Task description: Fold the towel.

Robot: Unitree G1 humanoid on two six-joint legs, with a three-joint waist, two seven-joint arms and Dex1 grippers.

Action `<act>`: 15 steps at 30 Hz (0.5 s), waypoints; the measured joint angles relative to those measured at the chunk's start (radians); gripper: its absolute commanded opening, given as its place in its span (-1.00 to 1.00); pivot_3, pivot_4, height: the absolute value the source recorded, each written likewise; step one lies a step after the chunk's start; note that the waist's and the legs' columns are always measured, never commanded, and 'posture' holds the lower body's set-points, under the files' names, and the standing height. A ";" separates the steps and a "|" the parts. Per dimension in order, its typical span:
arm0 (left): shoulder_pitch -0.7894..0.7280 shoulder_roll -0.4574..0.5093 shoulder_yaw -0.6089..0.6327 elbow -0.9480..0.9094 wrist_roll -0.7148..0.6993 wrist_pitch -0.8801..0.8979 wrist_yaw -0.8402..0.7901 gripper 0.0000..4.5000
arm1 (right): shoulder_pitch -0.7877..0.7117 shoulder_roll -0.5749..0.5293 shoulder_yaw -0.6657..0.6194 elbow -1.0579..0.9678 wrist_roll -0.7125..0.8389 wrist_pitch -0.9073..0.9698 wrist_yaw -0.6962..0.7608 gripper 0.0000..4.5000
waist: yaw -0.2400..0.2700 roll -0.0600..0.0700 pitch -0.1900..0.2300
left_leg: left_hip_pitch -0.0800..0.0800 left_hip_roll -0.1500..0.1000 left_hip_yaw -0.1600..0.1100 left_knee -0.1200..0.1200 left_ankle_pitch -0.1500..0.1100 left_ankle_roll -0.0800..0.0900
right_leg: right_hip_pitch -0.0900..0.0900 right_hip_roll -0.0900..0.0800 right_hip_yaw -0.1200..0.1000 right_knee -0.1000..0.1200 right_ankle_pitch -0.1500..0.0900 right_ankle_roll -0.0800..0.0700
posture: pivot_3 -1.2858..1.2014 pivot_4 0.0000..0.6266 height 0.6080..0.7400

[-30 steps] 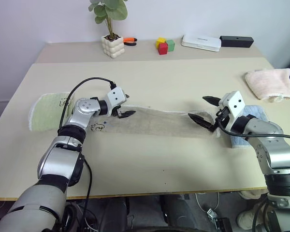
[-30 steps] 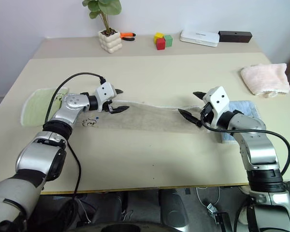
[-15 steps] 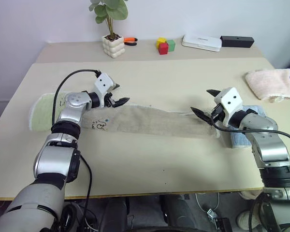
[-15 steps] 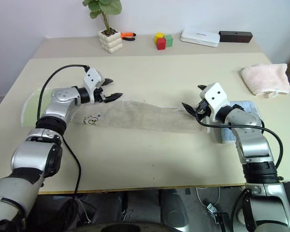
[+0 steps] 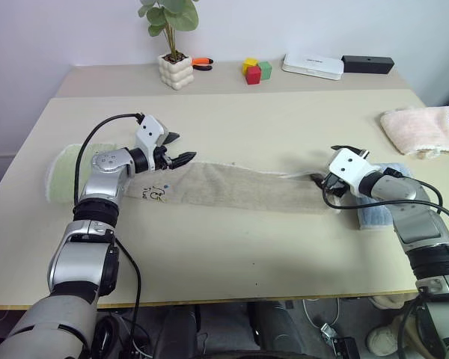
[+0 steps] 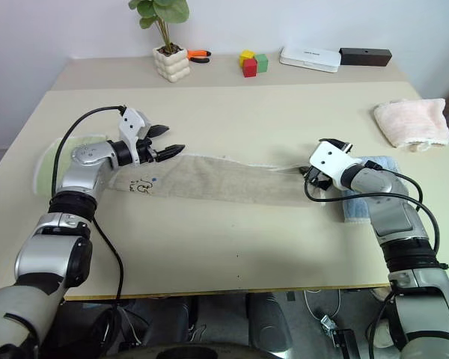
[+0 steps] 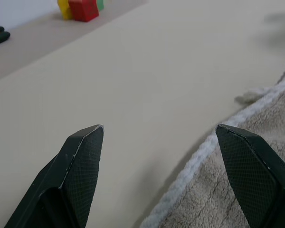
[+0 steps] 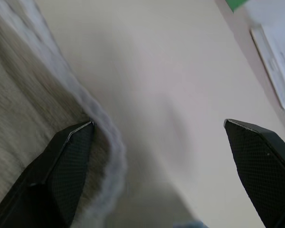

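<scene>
At the far left a pale green towel [image 5: 66, 173] lies flat on the desk [image 5: 232, 239], partly under the arm, apparently set aside. The left gripper [image 5: 178, 149] hovers just beside the far left corner of the towel [image 5: 232, 188], its fingers [image 7: 83, 156] spread wide and grasping nothing; the wrist view places the whitish edging between the two tips, which suggests it is lined up to take that edge. The towel itself lies along the middle of the desk as a long narrow band, seemingly already folded lengthwise (the small dark logo sits near its left end). At its right end the right gripper [image 8: 166, 142] is likewise released and empty, one finger low against the stitched border, the other over bare desk. Judged from this, both ends are being addressed so that one may be carried over the other. A light blue towel [image 5: 370, 215] lies beneath the right forearm, and a pink towel [image 5: 417, 129] well apart toward the far right edge.
</scene>
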 measured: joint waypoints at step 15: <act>-0.003 -0.040 0.078 -0.051 -0.123 0.174 0.067 0.32 | -0.057 0.209 -0.210 -0.155 0.279 0.242 -0.102 0.41 | -0.012 0.000 0.000 | 0.000 0.000 -0.001 0.000 0.000 0.000 | 0.000 0.000 0.000 0.002 0.000 0.000 | 0.03 -0.52 1.00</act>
